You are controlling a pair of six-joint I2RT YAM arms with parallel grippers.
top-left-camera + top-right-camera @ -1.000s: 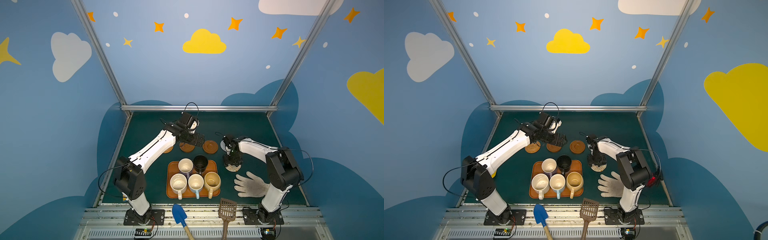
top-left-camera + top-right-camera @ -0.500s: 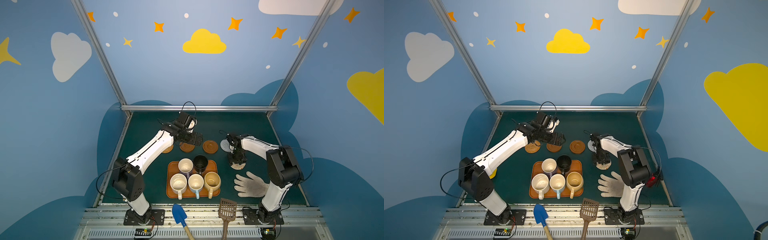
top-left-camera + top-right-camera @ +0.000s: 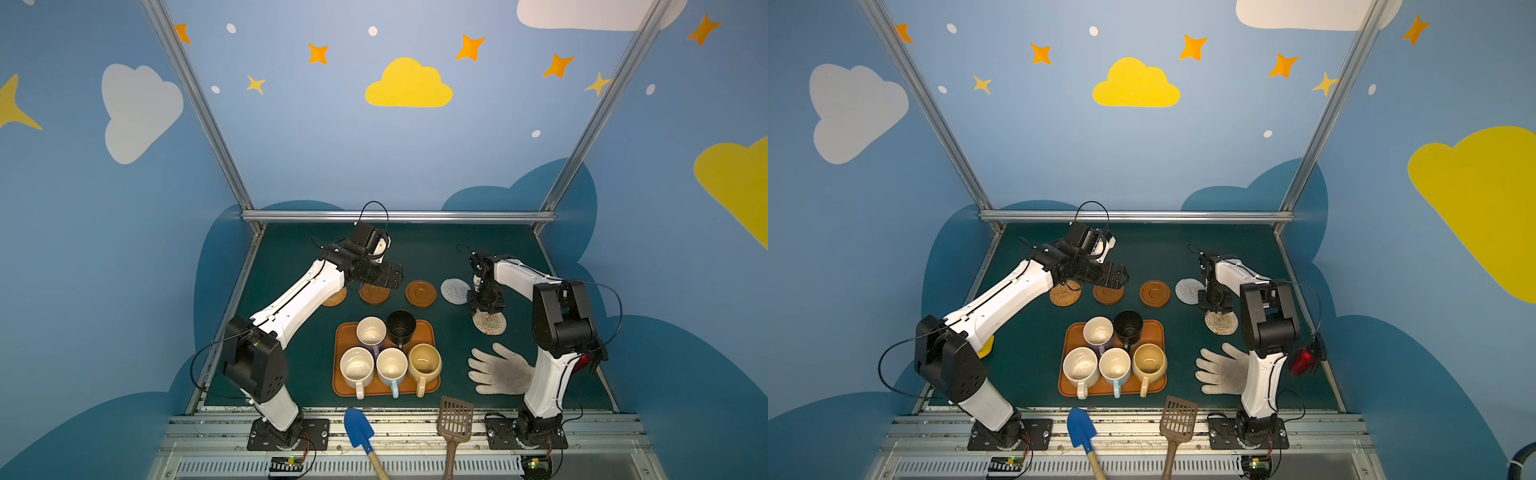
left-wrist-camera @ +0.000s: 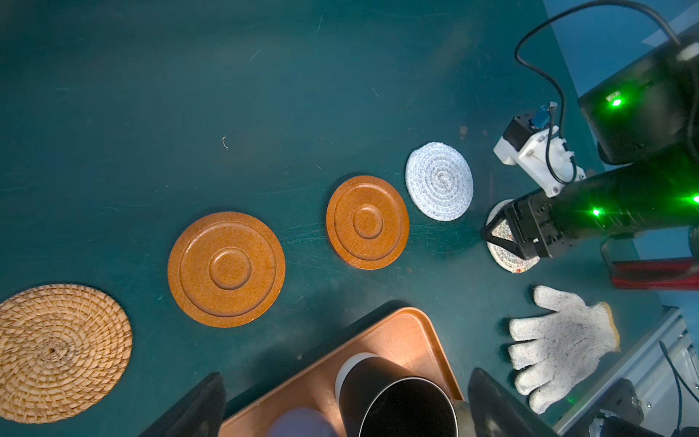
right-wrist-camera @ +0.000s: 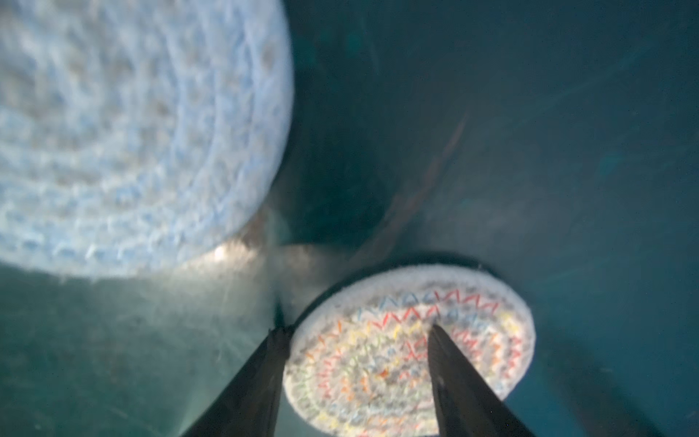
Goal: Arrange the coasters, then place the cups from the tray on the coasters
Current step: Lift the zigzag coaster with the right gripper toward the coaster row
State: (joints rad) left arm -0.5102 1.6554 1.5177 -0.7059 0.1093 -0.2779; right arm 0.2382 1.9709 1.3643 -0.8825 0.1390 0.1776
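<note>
Four coasters lie in a row: woven rattan [image 3: 334,297], two brown wooden [image 3: 374,294] [image 3: 420,294] and grey-white rope [image 3: 455,291]. The beige rope coaster [image 3: 490,322] sits nearer, to the right. My right gripper [image 3: 485,307] [image 5: 358,328] is partly open over it, with one finger at its rim and the other on its top face. Five cups stand on the tray [image 3: 341,336]: lilac [image 3: 371,332], black [image 3: 401,326], cream speckled [image 3: 356,368], pale blue [image 3: 391,365] and tan [image 3: 424,361]. My left gripper [image 3: 390,278] [image 4: 346,372] hangs open above the tray's far edge, over the black cup [image 4: 397,401].
A white work glove [image 3: 500,372] lies near the right arm's base. A blue trowel [image 3: 357,430] and a brown slotted scoop [image 3: 455,419] rest at the front edge. A yellow object [image 3: 986,347] shows behind the left arm.
My right gripper has moved to the right, and the beige coaster has travelled with it. The left arm has barely shifted.
</note>
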